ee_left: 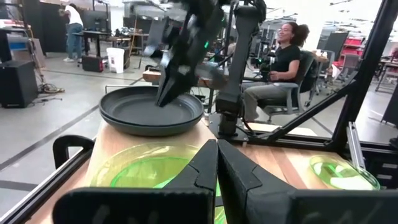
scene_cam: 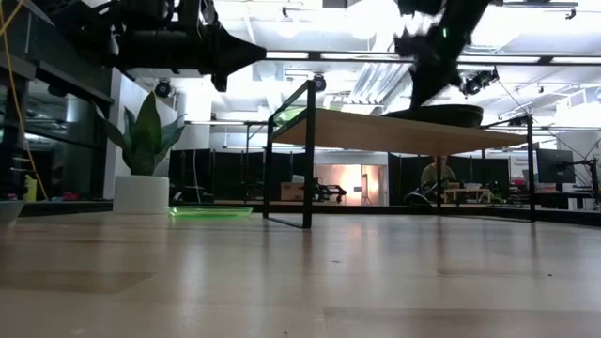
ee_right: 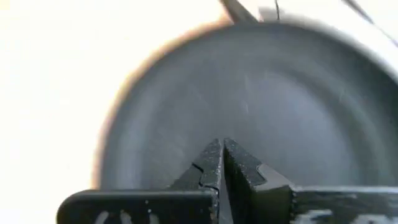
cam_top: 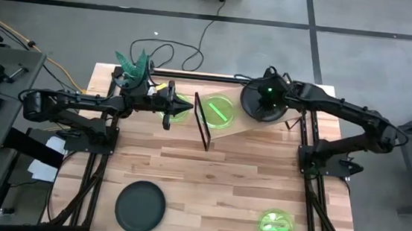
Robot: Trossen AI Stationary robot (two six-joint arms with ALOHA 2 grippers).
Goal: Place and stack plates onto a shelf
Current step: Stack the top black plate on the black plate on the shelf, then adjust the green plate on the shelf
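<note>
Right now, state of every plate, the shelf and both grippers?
Shelf: tilted, on its black frame.
Dark grey plates on shelf: stacked at its right end.
Green plate on shelf: flat, left of the dark stack.
Green plate on table: beside the shelf.
Dark grey plate at front: on the table, unplaced.
Green plate at front right: unplaced.
Left gripper: shut, empty.
Right gripper: shut, over the dark stack.

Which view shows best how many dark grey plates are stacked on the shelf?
The left wrist view: the stacked dark plates show two rims edge-on. The high view shows only one dark disc under the right tool; the low view, a thin dark edge; the right wrist view, just a plate's inside.
</note>
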